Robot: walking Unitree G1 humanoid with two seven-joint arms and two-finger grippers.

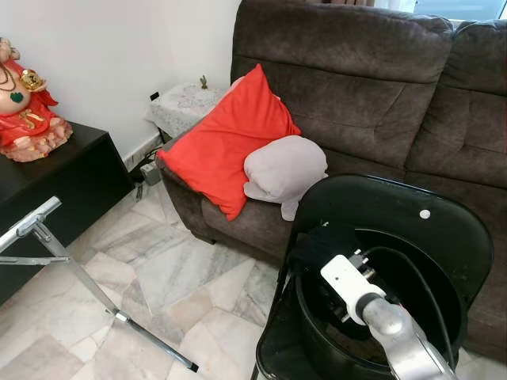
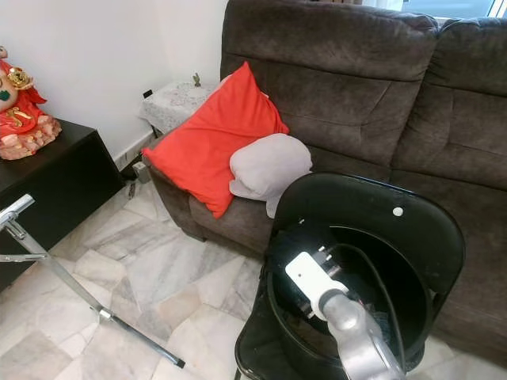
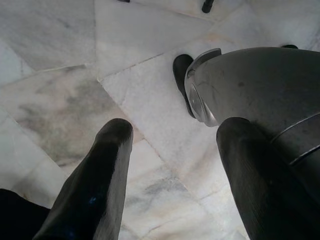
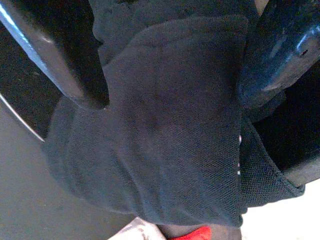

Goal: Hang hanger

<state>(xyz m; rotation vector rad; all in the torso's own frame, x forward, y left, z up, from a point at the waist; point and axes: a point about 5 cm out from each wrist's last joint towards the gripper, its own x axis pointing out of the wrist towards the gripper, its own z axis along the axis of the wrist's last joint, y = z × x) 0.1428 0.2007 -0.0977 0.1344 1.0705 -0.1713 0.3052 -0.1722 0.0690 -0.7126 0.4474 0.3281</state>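
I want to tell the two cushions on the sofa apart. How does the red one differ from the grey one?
The red cushion is bright red, larger and square, and it leans upright on one corner against the sofa back. The grey cushion is pale grey, smaller and rounded, and it lies slumped in front of the red cushion. Both rest on the sofa seat, touching.

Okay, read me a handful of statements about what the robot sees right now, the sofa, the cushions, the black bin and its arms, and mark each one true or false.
1. A red square cushion leans on the dark brown fabric sofa. True.
2. The pale grey soft pillow lies on the marble floor. False: it rests on the sofa seat, beside the red cushion.
3. The right arm reaches into the black round plastic bin. True.
4. The right gripper points at bare floor. False: dark knitted cloth lies between its fingers.
5. The left gripper hangs open over the marble floor tiles. True.
6. A blue figurine stands on the black cabinet. False: the figurine is red.
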